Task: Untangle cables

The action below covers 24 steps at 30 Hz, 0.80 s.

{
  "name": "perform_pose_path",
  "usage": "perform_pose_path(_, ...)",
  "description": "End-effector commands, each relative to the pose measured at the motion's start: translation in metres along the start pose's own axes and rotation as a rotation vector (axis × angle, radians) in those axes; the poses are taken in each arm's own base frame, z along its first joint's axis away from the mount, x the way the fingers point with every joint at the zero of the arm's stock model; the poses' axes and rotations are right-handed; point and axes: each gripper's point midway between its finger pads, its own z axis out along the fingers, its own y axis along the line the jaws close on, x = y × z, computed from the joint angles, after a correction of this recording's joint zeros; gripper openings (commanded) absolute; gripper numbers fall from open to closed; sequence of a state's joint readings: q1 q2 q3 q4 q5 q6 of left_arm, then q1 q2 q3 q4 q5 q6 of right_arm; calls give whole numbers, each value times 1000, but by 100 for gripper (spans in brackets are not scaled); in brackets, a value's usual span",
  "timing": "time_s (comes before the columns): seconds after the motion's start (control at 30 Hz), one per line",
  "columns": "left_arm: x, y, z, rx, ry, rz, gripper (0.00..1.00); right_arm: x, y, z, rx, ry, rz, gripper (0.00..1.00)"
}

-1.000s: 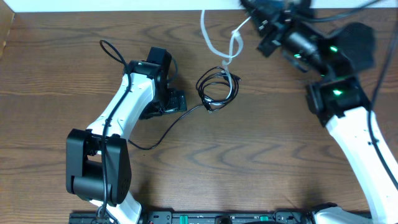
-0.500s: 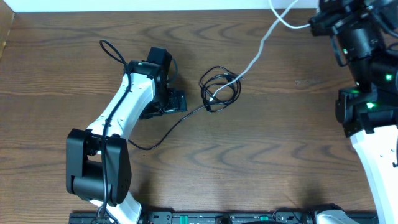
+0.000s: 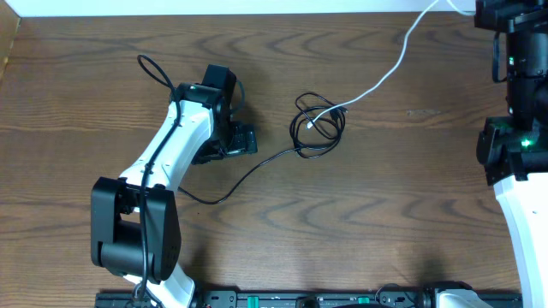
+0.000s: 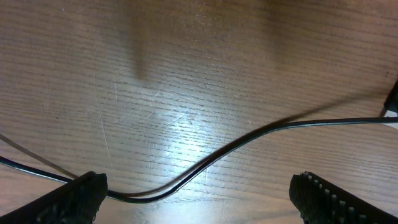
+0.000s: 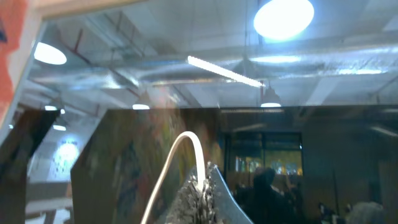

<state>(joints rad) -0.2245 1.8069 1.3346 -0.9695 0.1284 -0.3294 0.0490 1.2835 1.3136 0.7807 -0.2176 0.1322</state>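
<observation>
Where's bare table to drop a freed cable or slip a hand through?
Free: the wide front strip between the left arm and right arm, below the black cable's tail; also right of the black coil, under the white cable. Crowded: at the coil, and at the open left gripper straddling the tail.

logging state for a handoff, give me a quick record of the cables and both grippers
left gripper: open, fingers either side of black cable
right gripper: shut on white cable, raised
white cable: runs from right gripper to the black coil
black cable: coiled at centre, tail passing under left gripper
tangle: white end in black coil, not yet free
</observation>
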Motion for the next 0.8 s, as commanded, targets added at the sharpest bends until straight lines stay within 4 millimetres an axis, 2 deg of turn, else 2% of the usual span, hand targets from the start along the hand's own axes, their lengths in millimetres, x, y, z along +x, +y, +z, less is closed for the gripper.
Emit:
perform_pose_path(0.0, -4, 0, -1, -5, -5, -3, 98, 0, -2, 0, 16, 19, -89, 1)
perform_pose_path(0.07, -4, 0, -1, -5, -5, -3, 98, 4, -18, -1, 98, 36, -140, 1)
perform_pose_path(0.2, -4, 0, -1, -5, -5, -3, 98, 2, -69, -13, 381, 54, -253, 1)
perform_pose_path(0.3, -4, 0, -1, -5, -5, -3, 98, -1, -103, -31, 605, 77, -322, 1)
perform_pose_path(0.37, -4, 0, -1, -5, -5, -3, 98, -6, -126, -50, 786, 81, -327, 1)
perform_pose_path(0.47, -4, 0, -1, -5, -5, -3, 98, -8, -146, -75, 974, 92, -325, 1)
perform_pose_path(0.53, -4, 0, -1, -5, -5, -3, 98, -1, -148, -76, 979, 125, -332, 1)
perform_pose_path(0.63, -4, 0, -1, -5, -5, -3, 98, 30, -132, -59, 811, 247, -356, 1)
perform_pose_path(0.7, -4, 0, -1, -5, -5, -3, 98, 67, -106, -43, 568, 397, -418, 1)
perform_pose_path(0.77, -4, 0, -1, -5, -5, -3, 98, 103, -82, -40, 369, 518, -434, 1)
